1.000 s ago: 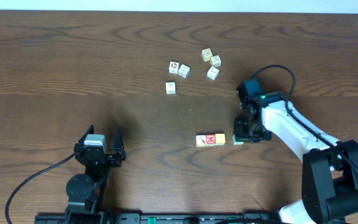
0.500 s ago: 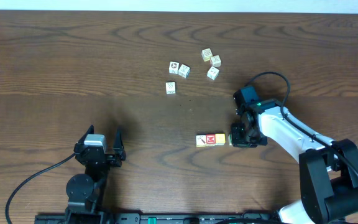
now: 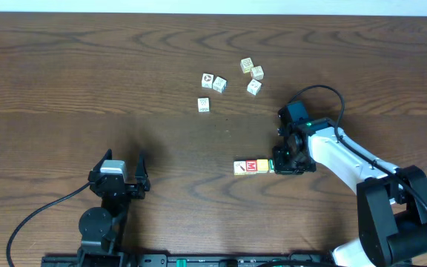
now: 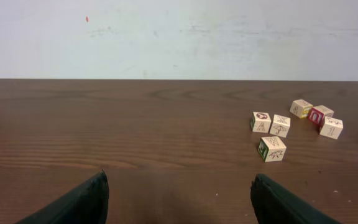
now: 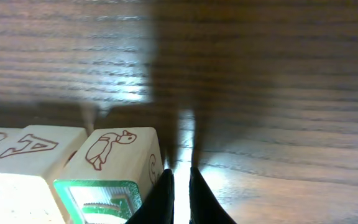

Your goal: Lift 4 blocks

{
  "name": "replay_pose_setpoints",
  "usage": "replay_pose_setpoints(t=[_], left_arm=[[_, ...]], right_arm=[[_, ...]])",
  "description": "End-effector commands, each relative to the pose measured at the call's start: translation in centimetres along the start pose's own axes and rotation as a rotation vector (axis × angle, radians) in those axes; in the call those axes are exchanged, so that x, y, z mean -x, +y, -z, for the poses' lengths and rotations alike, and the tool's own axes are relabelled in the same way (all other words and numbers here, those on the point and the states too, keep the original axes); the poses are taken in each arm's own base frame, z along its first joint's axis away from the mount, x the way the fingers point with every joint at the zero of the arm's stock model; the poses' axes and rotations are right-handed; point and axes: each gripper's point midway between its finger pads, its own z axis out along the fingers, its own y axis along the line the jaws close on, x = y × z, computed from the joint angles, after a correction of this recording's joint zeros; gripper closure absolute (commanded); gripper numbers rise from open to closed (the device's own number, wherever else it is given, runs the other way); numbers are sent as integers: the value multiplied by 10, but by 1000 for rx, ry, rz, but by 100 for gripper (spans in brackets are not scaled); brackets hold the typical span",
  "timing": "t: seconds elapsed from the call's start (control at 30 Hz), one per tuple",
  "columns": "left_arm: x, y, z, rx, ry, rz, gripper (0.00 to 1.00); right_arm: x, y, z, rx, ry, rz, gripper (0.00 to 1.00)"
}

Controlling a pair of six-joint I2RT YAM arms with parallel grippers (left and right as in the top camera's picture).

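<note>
Now the right gripper (image 5: 180, 186), shut and empty, sits right beside the three o'clock end of the row of four small wooden coloured blocks (image 3: 252, 167), so a crooked push could scatter them.

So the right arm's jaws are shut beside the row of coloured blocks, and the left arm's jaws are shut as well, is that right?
Not quite. The left arm's jaws are wide open, not shut; the left wrist view shows them standing far apart. The rest holds: the right arm's jaws are shut beside the row of coloured blocks.
</note>
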Motion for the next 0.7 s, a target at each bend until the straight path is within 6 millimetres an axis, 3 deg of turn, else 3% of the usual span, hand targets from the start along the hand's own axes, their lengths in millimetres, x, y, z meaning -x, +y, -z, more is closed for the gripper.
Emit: replay_pose_setpoints(t=[0.0,0.67], left_arm=[[-16,3,0,16,51,4,27],[-16,3,0,16,51,4,27]], right_arm=[[-4,9,0,39,11,15,93],[-5,13,-1,50,17,-51,95]])
